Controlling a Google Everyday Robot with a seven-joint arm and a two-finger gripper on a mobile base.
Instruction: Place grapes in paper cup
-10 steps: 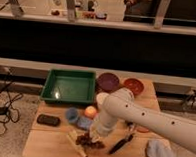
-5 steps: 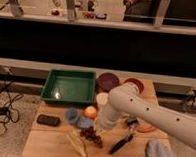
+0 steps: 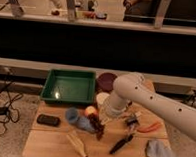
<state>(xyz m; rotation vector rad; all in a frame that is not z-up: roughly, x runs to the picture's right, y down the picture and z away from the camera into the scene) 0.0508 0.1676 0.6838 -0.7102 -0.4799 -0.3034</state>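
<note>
The gripper point(image 3: 101, 124) sits just in front of the paper cup point(image 3: 103, 99), clamped on the upper end of the grapes point(image 3: 97, 132). The bunch hangs with its long axis roughly vertical, so the cup's mouth lies behind and slightly above it.

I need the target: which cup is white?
The paper cup by the green tray's right corner, just behind the gripper holding the grapes; the blue cup sits farther left.
</note>
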